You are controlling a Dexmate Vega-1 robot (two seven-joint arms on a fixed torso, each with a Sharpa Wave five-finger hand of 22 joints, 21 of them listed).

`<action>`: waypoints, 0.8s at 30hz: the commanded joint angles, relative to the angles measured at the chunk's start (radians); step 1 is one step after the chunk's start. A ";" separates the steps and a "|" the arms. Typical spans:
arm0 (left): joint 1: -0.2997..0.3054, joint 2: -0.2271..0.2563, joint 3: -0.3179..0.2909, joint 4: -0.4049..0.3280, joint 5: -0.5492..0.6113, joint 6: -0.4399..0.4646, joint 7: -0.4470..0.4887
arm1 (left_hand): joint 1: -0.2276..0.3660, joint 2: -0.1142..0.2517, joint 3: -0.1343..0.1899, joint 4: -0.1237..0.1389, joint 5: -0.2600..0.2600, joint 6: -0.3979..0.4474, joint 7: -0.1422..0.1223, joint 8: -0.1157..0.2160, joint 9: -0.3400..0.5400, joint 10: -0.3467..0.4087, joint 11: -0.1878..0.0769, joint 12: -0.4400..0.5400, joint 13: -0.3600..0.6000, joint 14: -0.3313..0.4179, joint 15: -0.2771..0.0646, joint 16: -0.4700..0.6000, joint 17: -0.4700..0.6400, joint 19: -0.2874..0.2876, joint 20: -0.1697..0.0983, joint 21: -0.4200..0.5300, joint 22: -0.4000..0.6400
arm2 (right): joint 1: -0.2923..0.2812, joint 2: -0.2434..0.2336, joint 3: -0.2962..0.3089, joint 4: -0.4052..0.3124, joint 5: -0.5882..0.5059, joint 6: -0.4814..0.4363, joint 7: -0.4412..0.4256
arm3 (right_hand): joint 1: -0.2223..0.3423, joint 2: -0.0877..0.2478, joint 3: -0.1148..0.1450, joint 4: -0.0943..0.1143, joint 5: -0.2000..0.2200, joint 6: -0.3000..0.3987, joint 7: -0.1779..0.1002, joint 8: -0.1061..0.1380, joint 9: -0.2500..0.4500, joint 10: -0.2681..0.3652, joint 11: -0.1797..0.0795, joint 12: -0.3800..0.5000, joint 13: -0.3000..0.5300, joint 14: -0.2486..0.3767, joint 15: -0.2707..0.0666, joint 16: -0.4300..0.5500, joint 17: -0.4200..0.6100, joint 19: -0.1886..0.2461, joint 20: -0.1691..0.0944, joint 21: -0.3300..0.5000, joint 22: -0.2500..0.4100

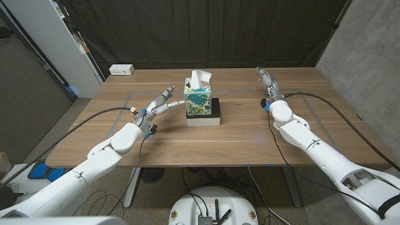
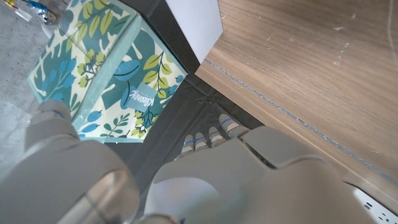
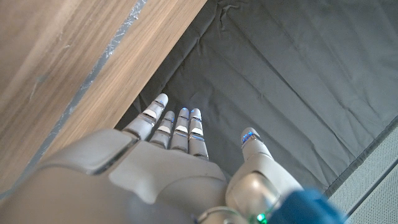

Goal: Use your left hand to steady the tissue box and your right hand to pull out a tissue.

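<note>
the tissue box stands on a black-and-white block near the middle of the table, with a tissue poking up out of its top. my left hand is just beside the box on its left, fingers held out fairly straight toward it with nothing in them; i can't tell from the head view whether the tips touch the box yet. my right hand is well apart from the box on its right, fingers straight and close together, holding nothing.

as i see it, nothing is steadied yet. the box looks light and sits raised on the block, so if i push sideways too hard with the left hand it could slide or tip off. if i pull the tissue before the box is pinned, i'd expect the whole box to lift with it.
</note>
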 commanded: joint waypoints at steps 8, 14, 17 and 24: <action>-0.102 0.047 0.057 -0.029 0.063 0.082 -0.101 | 0.054 -0.004 -0.051 -0.006 0.021 -0.248 0.007 0.016 0.005 -0.155 0.004 0.013 0.004 -0.051 -0.007 0.011 0.002 0.078 -0.001 0.020 0.007 | -0.038 -0.023 0.009 -0.066 -0.031 0.005 -0.016 | 0.012 0.006 0.002 -0.009 -0.005 0.008 0.002 0.001 0.003 0.008 0.002 0.007 0.003 0.006 0.005 -0.002 0.001 0.004 0.008 0.003 0.003; -0.134 0.048 0.071 -0.019 0.077 0.087 -0.122 | 0.081 -0.003 -0.077 -0.008 0.030 -0.207 0.011 0.027 0.007 -0.115 0.012 0.021 0.004 -0.011 -0.020 0.013 0.002 0.100 0.004 0.021 0.008 | -0.055 -0.030 0.017 -0.087 -0.030 0.003 -0.016 | 0.011 0.005 0.001 -0.011 -0.005 0.008 0.003 0.001 0.003 0.008 0.002 0.006 0.003 0.007 0.006 -0.002 0.000 0.004 0.008 0.003 0.003; -0.153 0.044 0.080 -0.007 0.085 0.082 -0.132 | 0.091 -0.003 -0.085 -0.008 0.033 -0.193 0.010 0.032 0.007 -0.102 0.009 0.023 0.005 0.006 -0.024 0.015 0.002 0.109 0.006 0.022 0.008 | -0.060 -0.036 0.016 -0.102 -0.039 0.001 -0.019 | 0.011 0.005 0.001 -0.012 -0.006 0.008 0.003 0.001 0.003 0.009 0.003 0.006 0.003 0.007 0.006 -0.002 0.000 0.004 0.008 0.003 0.003; -0.205 0.035 0.102 0.033 0.091 0.057 -0.174 | 0.116 -0.001 -0.107 -0.008 0.042 -0.166 0.006 0.038 0.009 -0.068 0.005 0.028 0.006 0.020 -0.029 0.008 0.002 0.143 -0.007 0.027 0.008 | -0.074 -0.039 0.022 -0.121 -0.042 0.007 -0.020 | 0.011 0.005 0.000 -0.013 -0.006 0.008 0.004 0.000 0.003 0.010 0.005 0.007 0.003 0.008 0.007 -0.002 -0.001 0.005 0.009 0.003 0.003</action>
